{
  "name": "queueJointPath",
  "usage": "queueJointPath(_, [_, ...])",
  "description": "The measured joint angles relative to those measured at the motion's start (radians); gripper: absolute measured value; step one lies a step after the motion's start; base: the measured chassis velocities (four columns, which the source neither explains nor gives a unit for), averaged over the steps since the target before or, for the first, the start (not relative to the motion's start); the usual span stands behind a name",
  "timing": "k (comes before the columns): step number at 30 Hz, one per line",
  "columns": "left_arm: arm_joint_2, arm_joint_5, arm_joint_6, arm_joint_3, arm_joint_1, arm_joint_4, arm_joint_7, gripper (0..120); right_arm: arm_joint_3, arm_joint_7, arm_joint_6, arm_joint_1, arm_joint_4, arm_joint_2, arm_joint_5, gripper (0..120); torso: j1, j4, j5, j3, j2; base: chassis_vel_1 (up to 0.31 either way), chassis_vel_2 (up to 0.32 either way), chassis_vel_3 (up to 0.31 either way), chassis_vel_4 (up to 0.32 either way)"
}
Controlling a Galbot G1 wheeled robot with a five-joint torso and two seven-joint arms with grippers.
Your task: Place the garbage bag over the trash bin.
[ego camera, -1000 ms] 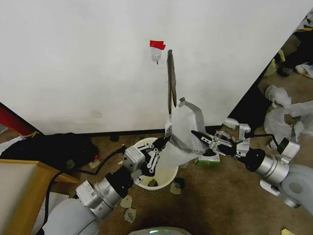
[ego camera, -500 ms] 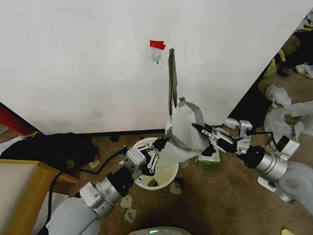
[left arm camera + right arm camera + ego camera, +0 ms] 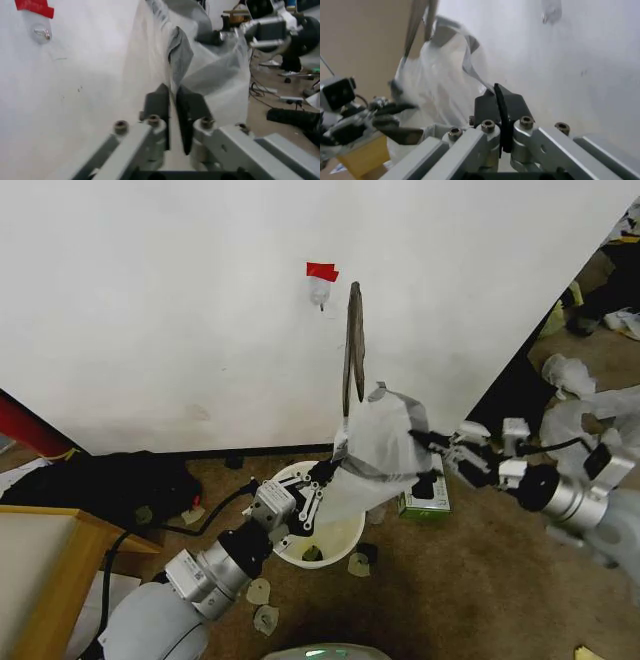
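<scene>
Carpet (image 3: 470, 580), brown and scattered with pale scraps, covers the floor nearest the robot, and a wooden table (image 3: 35, 565) shows its corner at the near left. From the lower left the left arm reaches up and forward over the trash bin (image 3: 290, 555), a round cream-white bucket standing on the carpet just in front of the wall. The left gripper (image 3: 325, 477) sits above the bin's far rim with its fingers clenched on the lower left edge of the garbage bag (image 3: 385, 450); in the left wrist view the two dark pads (image 3: 192, 108) are pressed nearly together with the thin film running between them (image 3: 172, 101).

The bag hangs in the air above and to the right of the bin, stretched between the two arms as a wrinkly, translucent white sheet with grey folds; its lower part dips toward the bin's opening, but it is not over the rim. The right gripper (image 3: 428, 443) comes in from the right at about the same height and pinches the bag's right edge, its pads closed on the plastic in the right wrist view (image 3: 499, 103).

Just beyond the bag, a small green and white box (image 3: 428, 502) rests on the floor. Behind everything stands the white wall (image 3: 150, 310), with a red-topped hook (image 3: 320, 280) and the bag's thin brown drawstring sticking up in front of it.
</scene>
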Motion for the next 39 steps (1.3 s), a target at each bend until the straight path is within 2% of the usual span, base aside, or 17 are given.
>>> queueJointPath(2, [-0.002,0.005,-0.016,0.001,0.005,0.003,0.0,19,-0.001,0.004,0.003,0.026,-0.002,-0.011,0.007,0,0.0,0.0,0.0,0.0,0.0,0.0,0.0,0.0,0.0])
queueJointPath(3, [-0.002,0.005,-0.016,0.001,0.005,0.003,0.0,19,-0.001,0.004,0.003,0.026,-0.002,-0.011,0.007,0,0.0,0.0,0.0,0.0,0.0,0.0,0.0,0.0,0.0])
queueJointPath(6, [-0.001,0.021,-0.035,-0.002,0.017,0.01,-0.003,33,-0.01,0.006,0.005,0.072,-0.019,-0.027,0.013,0,0.0,-0.0002,0.0002,0.0,0.0,0.0,0.0,0.0,0.0])
queueJointPath(10, [0.004,0.072,-0.03,-0.013,0.044,0.015,-0.063,48,-0.024,0.006,0.005,0.12,-0.047,-0.034,0.016,0,0.0,0.0001,0.0001,0.0,0.0,0.0,0.0,0.0,0.0])
queueJointPath(11, [0.004,0.072,-0.03,-0.013,0.044,0.015,-0.063,48,-0.024,0.006,0.005,0.12,-0.047,-0.034,0.016,0,0.0,0.0001,0.0001,0.0,0.0,0.0,0.0,0.0,0.0])
queueJointPath(14, [-0.016,0.103,0.047,-0.035,0.063,-0.028,-0.161,63,-0.03,0.002,0.005,0.128,-0.055,-0.031,0.009,0,0.0,-0.0002,-0.0001,0.0,0.0,0.0,0.0,0.0,0.0])
queueJointPath(16, [-0.031,0.064,0.076,-0.045,0.064,-0.056,-0.185,71,-0.039,-0.005,0.005,0.124,-0.055,-0.023,-0.003,0,0.0,0.0002,0.0005,0.0,0.0,0.0,0.0,0.0,0.0])
queueJointPath(18, [-0.034,0.031,0.088,-0.049,0.062,-0.061,-0.192,72,-0.043,-0.008,0.005,0.121,-0.055,-0.02,-0.01,0,0.0,0.0001,0.0004,0.0,0.0,0.0,0.0,0.0,0.0])
queueJointPath(19, [-0.034,0.001,0.098,-0.052,0.057,-0.063,-0.199,78,-0.047,-0.011,0.005,0.117,-0.054,-0.017,-0.018,0,0.0,-0.0001,0.0001,0.0,0.0,0.0,0.0,0.0,0.0])
queueJointPath(24, [0.0,-0.104,0.123,-0.056,0.052,-0.064,-0.215,97,-0.068,-0.013,0.009,0.109,-0.042,-0.007,-0.064,0,0.0,-0.0002,0.0002,0.0,0.0,0.0,0.0,0.0,0.0])
queueJointPath(28, [0.02,-0.134,0.119,-0.053,0.055,-0.064,-0.212,100,-0.088,-0.001,0.016,0.11,-0.036,-0.002,-0.089,0,0.0,-0.0001,-0.0001,0.0,0.0,0.0,0.0,0.0,0.0])
queueJointPath(31, [0.047,-0.135,0.051,-0.057,0.037,-0.064,-0.169,100,-0.126,0.027,0.024,0.11,-0.024,0.015,-0.114,0,0.0,-0.0002,0.0,0.0,0.0,0.0,0.0,0.0,0.0])
queueJointPath(39, [0.058,-0.134,0.047,-0.058,0.029,-0.064,-0.164,100,-0.141,0.041,0.032,0.11,-0.03,0.03,-0.132,0,0.0,-0.0001,0.0,0.0,0.0,0.0,0.0,0.0,0.0])
